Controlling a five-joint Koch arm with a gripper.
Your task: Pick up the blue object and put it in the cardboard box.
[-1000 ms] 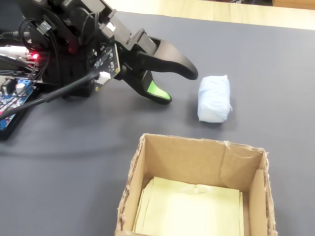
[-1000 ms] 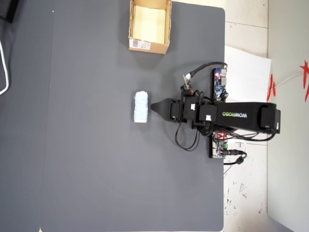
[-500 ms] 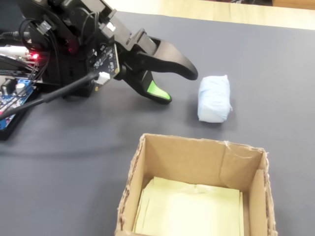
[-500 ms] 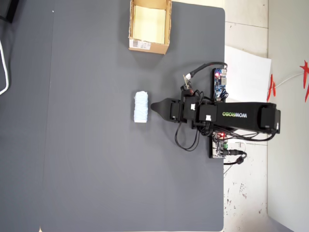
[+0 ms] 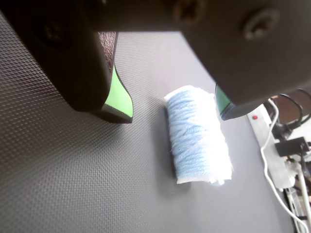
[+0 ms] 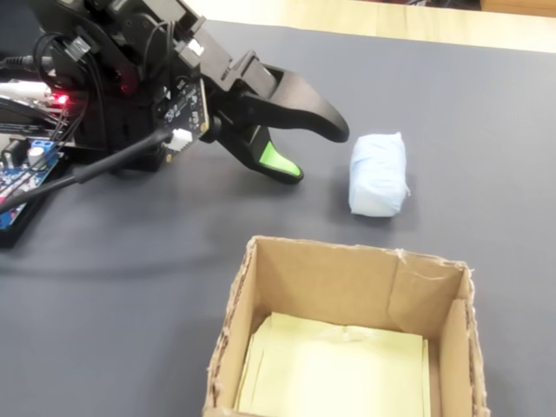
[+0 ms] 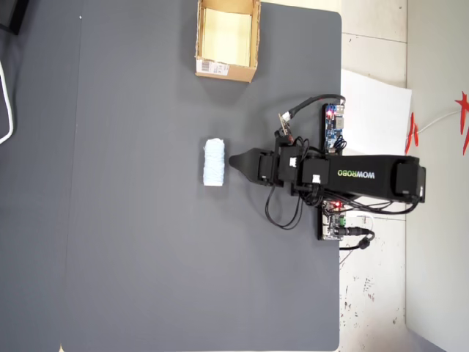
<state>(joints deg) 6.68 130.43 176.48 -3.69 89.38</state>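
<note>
The blue object (image 6: 377,174) is a pale blue yarn roll lying on its side on the dark grey mat, also seen from above (image 7: 214,163). My gripper (image 6: 317,155) is open, its black jaws with green pads spread just left of the roll and not touching it. In the wrist view the roll (image 5: 197,136) lies ahead of the gripper (image 5: 173,114), closer to the right jaw. The cardboard box (image 6: 330,278) stands open at the front of the fixed view with a pale yellow bottom. In the overhead view the box (image 7: 220,70) sits at the mat's top edge.
Circuit boards (image 7: 334,128) with lit red LEDs and loose cables (image 6: 95,165) cluster around the arm's base (image 7: 374,180). The mat's right edge (image 7: 341,88) runs beside them, with white paper (image 7: 377,110) beyond it.
</note>
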